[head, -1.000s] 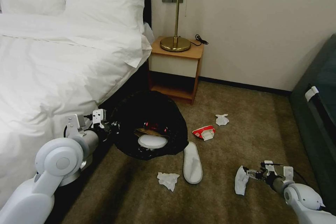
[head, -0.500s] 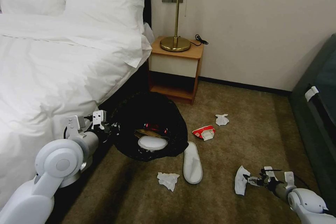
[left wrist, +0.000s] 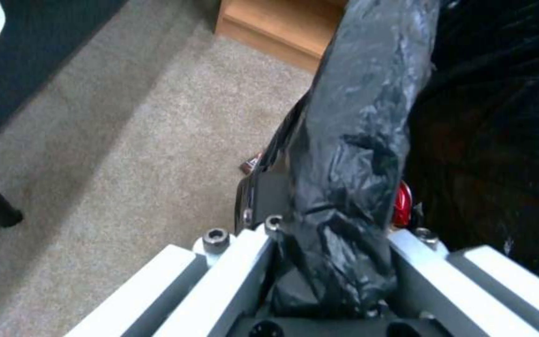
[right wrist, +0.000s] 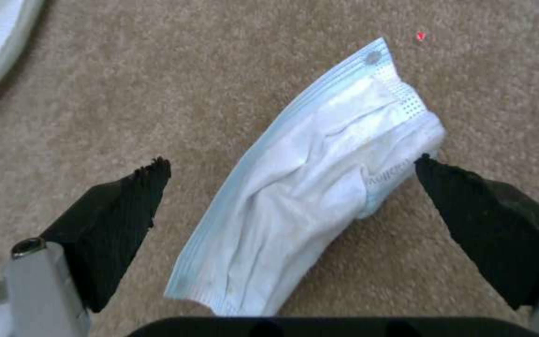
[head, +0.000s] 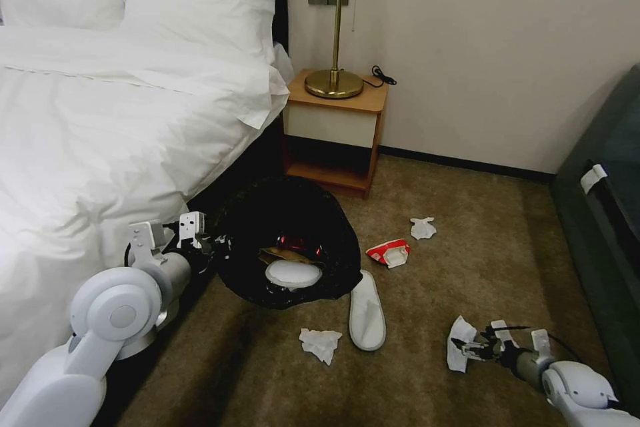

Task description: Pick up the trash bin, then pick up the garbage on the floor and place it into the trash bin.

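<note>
Trash bin (head: 287,240) held beside the bed (head: 100,133), its black-bagged rim (left wrist: 351,154) clamped in the left tool (head: 212,245) and mouth tilted toward the litter, presumably to receive drops; 1 slipper (head: 292,273) lies inside. On the carpet (head: 467,247), a white face mask (right wrist: 319,187) sits between the wide-spread fingers (right wrist: 126,196) of the right tool (head: 467,348), arm stretched low. Remaining garbage: 1 slipper (head: 367,310), 2 tissues (head: 320,343), 1 red wrapper (head: 389,252)

trash bin (head: 287,240) interior: mostly dark | left gripper (left wrist: 332,234) fingertips: bag-covered
</note>
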